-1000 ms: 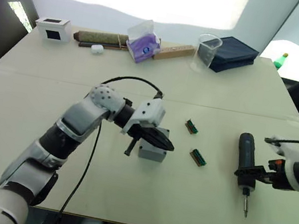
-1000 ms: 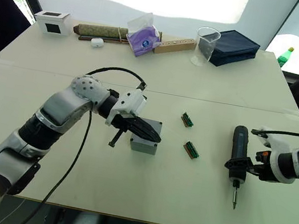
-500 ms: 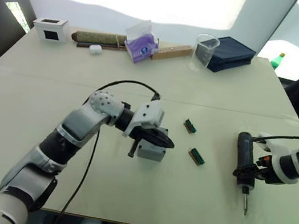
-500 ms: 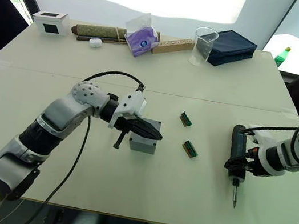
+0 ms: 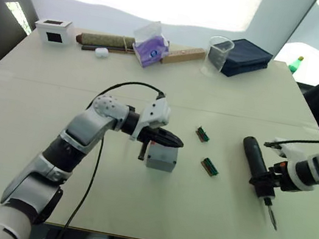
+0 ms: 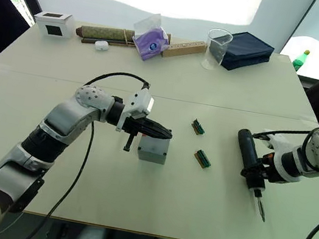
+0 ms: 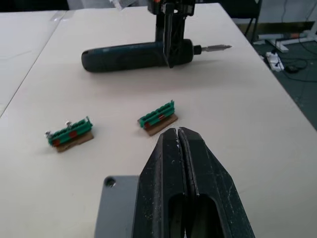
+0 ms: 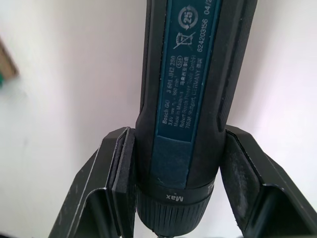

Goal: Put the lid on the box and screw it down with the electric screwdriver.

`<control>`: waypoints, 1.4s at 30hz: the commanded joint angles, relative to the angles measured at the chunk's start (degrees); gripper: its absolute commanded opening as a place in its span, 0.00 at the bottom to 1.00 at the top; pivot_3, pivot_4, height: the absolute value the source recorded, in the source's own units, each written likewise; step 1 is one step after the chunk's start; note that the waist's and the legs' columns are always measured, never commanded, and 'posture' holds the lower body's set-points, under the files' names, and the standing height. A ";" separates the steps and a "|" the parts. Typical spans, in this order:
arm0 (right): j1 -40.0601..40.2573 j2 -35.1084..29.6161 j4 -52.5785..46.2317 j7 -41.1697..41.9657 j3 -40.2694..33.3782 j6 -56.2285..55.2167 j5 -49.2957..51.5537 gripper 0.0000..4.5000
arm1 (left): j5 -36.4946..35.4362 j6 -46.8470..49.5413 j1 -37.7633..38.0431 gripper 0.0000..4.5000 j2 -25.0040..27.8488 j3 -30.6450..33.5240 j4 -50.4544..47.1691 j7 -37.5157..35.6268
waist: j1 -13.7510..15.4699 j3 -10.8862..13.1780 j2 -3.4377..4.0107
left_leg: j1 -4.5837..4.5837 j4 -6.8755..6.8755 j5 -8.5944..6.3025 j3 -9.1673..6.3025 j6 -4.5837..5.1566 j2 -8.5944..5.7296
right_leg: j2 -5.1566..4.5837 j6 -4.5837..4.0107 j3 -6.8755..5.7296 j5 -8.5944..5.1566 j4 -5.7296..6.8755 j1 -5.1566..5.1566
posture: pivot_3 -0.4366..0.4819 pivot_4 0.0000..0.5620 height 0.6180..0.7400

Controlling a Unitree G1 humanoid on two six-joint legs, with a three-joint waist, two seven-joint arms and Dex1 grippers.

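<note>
The box point(image 5: 162, 156) sits near the middle of the table point(image 5: 39, 98), lid point(image 7: 115, 208) on top. The left gripper point(image 5: 174, 141), fingers pressed together, holds nothing and rests over the lid. The right gripper point(image 5: 267, 182) clamps the electric screwdriver point(image 5: 253, 160) near the table's right edge. A clear cup point(image 5: 219, 56) at the far edge contains nothing visible.

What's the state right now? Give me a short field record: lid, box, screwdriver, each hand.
lid: on top of the box, under the left hand
box: grey, mid-table
left hand: fingers shut, over the lid
right hand: clamped on the electric screwdriver near its bit end
screwdriver: slanted, bit toward the table's near edge
nearby: two green strips between box and screwdriver
</note>
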 commanded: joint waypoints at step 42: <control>28.44 48.98 -52.46 -22.51 -16.37 -57.10 -14.09 0.46 | 6.51 0.28 1.49 0.00 4.98 -2.32 3.74 -3.22 | -0.56 0.31 0.52 | -0.42 -0.09 0.57 -0.30 -0.99 0.08 | 0.04 -0.25 -0.47 -0.16 0.70 -0.48 | 0.48 0.27 1.00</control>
